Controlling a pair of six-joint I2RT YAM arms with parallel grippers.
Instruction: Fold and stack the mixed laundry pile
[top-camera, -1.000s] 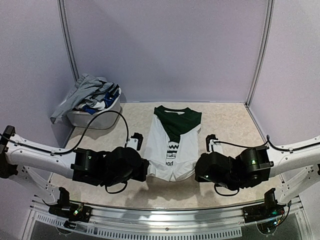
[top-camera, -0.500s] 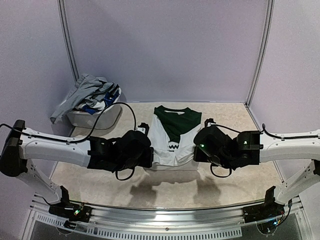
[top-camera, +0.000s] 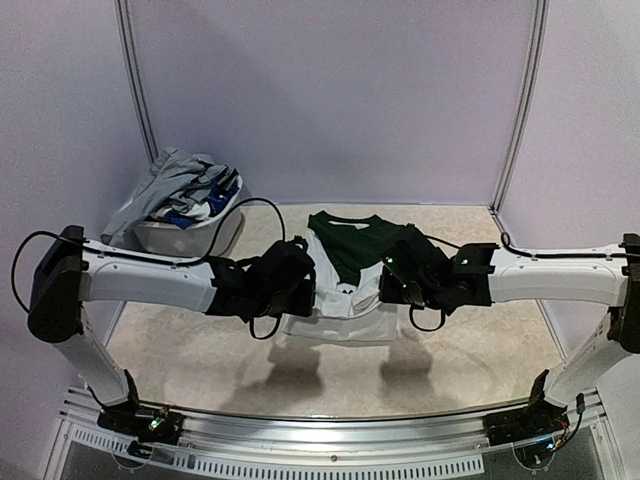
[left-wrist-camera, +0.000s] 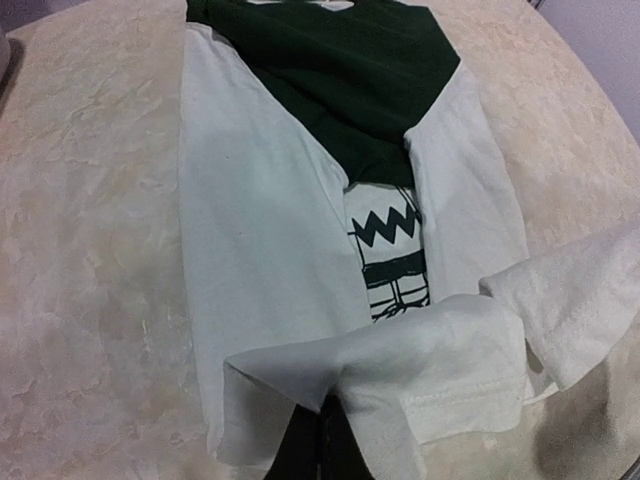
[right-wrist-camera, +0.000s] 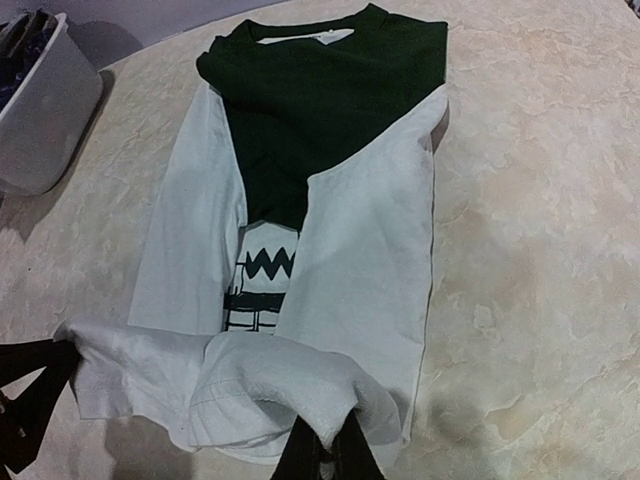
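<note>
L claw (left-wrist-camera: 315, 452) + R claw (right-wrist-camera: 325, 447) further fwd, both tight on lifted hem of white/green tee (left-wrist-camera: 260, 230).

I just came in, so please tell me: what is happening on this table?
Both arms are handling the white T-shirt with a dark green neck and upper chest, lying with its sides folded in. The left gripper and the right gripper are each shut on a corner of its bottom hem, raised above the table. More laundry sits in the white basket, back left.
</note>
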